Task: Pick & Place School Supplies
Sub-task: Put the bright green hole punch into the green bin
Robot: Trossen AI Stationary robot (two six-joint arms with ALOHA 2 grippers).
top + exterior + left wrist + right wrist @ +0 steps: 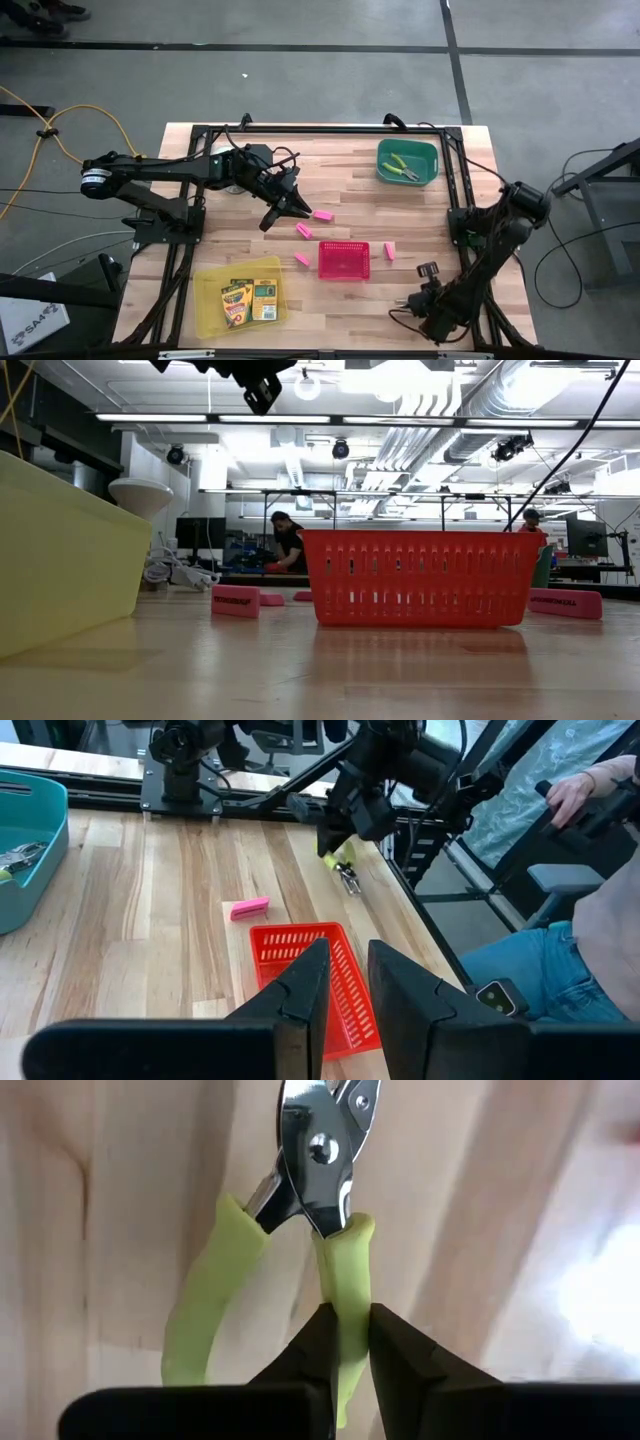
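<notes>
My right gripper (428, 290) stands near the table's near right corner, pointing down, shut on a lime-green-handled scissor-like tool (300, 1240); the left wrist view shows the tool (345, 872) below it. My left gripper (346, 988) hovers over the table's middle (275, 215), open by a narrow gap, holding nothing. A second green-handled tool (402, 170) lies in the green tray (430, 160). Two crayon boxes (250, 300) lie in the yellow tray (205, 305). Several pink erasers (322, 214) stand on edge on the wood around the red basket (344, 259). My right gripper pinches one of the tool's two green handles (345, 1285) between its two fingers, a little behind the metal head. The fingers come from above, pointing down. The other handle splays free. The metal head (349, 883) slants down toward the wood; whether it touches I cannot tell.
A black frame (320, 128) runs along the table's edges. A seated person (560, 960) is close beyond the near right edge, one hand (572, 788) on a dark handle. Bare wood lies between the basket and the green tray.
</notes>
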